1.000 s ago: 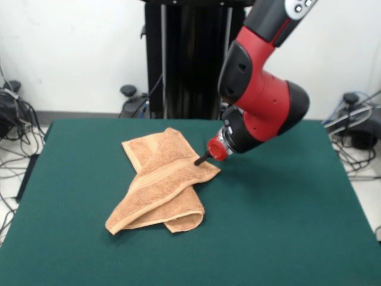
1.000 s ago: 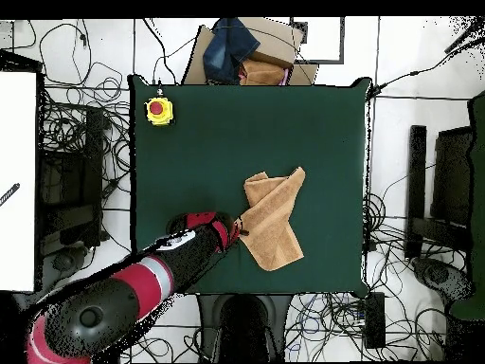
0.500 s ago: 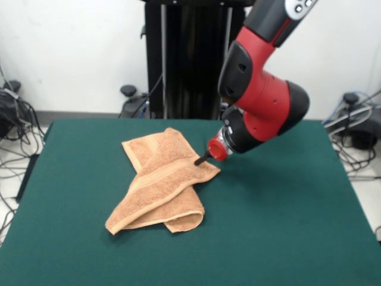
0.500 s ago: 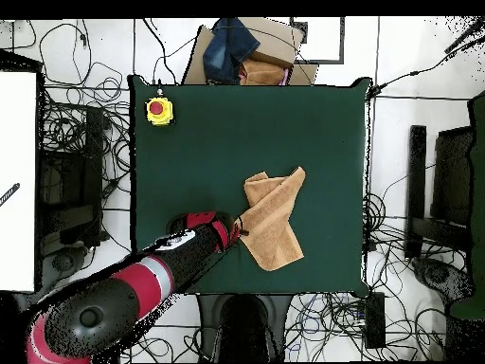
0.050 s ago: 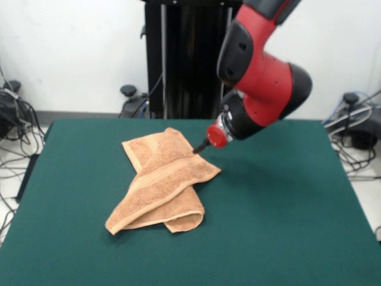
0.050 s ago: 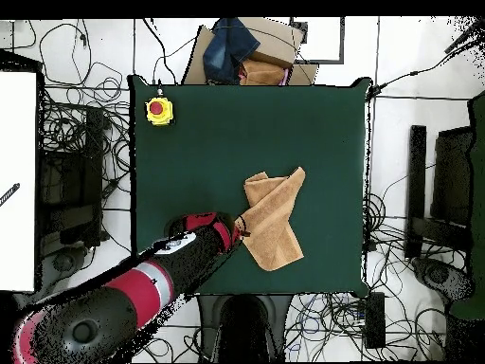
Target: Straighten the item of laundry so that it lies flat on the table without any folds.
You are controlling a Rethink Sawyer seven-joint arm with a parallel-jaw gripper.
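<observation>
In the front view the gripper (image 5: 196, 149) hangs just above the right-hand part of the hand towel (image 5: 162, 181), its dark tip apart from the cloth and pointing down toward the left; whether the tip is spread or closed cannot be told. The red and black arm (image 5: 262, 83) comes down from above to the right of the towel. The towel lies on the left half of the dark green table (image 5: 286, 226), its far corner close to the back edge. Behind the table stand a white wall and a black pedestal (image 5: 190, 59), with cables on the floor at both sides. The towel is folded over itself into a long crumpled shape running from upper right to lower left, a paler woven band crossing it. In the overhead view the gripper (image 6: 241, 227) sits at the towel's (image 6: 273, 220) left edge, the arm (image 6: 142, 284) reaching in from the lower left. A yellow box with a red button (image 6: 159, 110) sits at the table's (image 6: 313, 123) upper left corner, cables all around.
</observation>
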